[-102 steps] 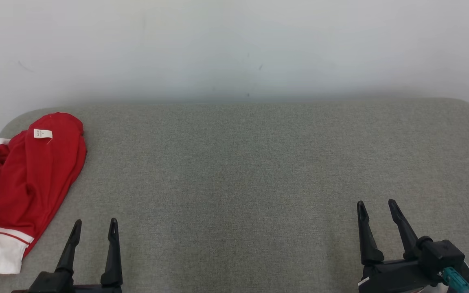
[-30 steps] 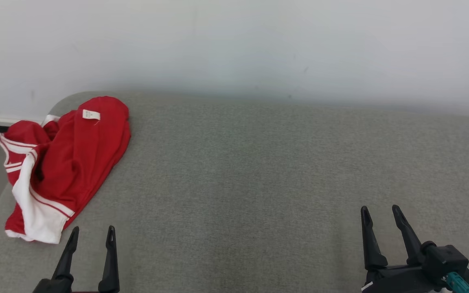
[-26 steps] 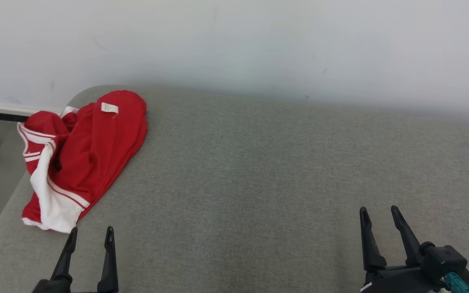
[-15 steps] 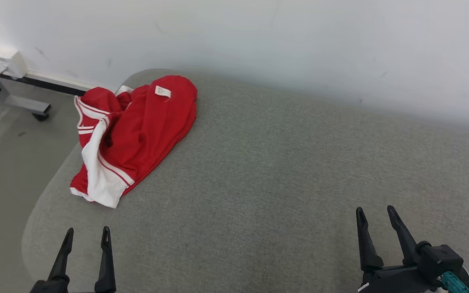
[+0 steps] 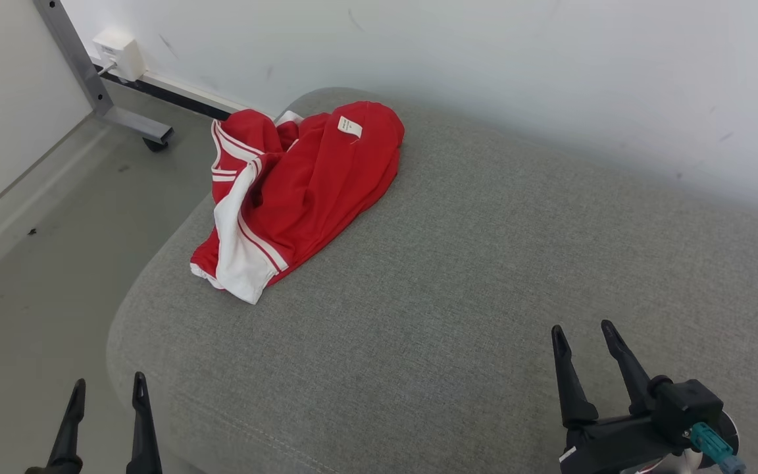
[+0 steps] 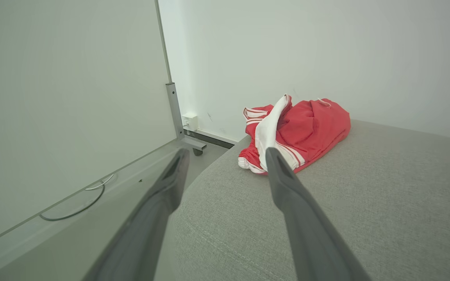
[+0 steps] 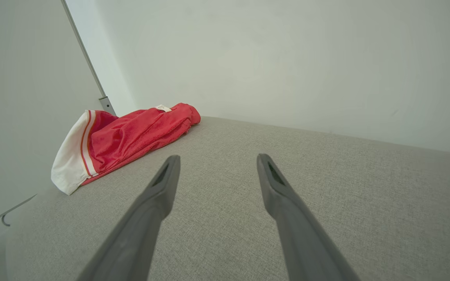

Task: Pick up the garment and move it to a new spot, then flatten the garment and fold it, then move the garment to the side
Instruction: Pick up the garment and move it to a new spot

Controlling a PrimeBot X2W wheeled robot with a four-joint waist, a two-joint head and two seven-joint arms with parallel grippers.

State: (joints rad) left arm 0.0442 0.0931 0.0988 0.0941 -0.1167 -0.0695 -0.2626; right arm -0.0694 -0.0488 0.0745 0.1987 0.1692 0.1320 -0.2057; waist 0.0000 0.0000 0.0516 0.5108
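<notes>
Both arms sit low at the near edge, fingers pointing away from the robot toward the wall (image 5: 517, 59). The left gripper (image 5: 108, 380) hangs at the near left corner of the grey cushion (image 5: 484, 263). In its wrist view one finger lies over the floor (image 5: 30, 276) and the other over the fabric. Its fingers are spread apart and hold nothing. The right gripper (image 5: 582, 326) hovers above the near right part of the cushion, its fingers likewise spread and empty.

There are two grippers and one garment (image 5: 313, 178), which carries one small white label (image 5: 349, 126).

The garment is red with a broad white band and thin white stripes. It lies crumpled in a loose heap, label side up, at the far left corner of the cushion, close to the wall. It is well apart from both grippers and nearer the left one.
</notes>
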